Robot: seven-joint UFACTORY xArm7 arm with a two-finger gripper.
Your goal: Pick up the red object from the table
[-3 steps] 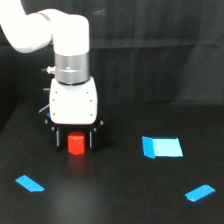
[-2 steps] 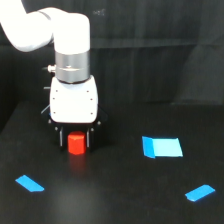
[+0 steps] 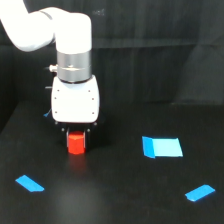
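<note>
The red object (image 3: 76, 144), a small red-orange stubby cylinder, sits directly under the white gripper body on the black table (image 3: 120, 200), toward the exterior view's left. My gripper (image 3: 76, 138) points straight down over it. Its dark fingers are drawn in close against the object's two sides and are hard to make out against the table. Only short dark stubs show beside the object's top. The object's base is at or just above the table surface. I cannot tell which.
A large flat blue piece (image 3: 162, 147) lies to the exterior view's right of the gripper. A small blue strip (image 3: 30, 183) lies at front left and another (image 3: 200, 192) at front right. A black curtain hangs behind the table.
The dark fingers, spread wide on either side of the red object before, have drawn in against it. The gripper body has stayed over the object.
</note>
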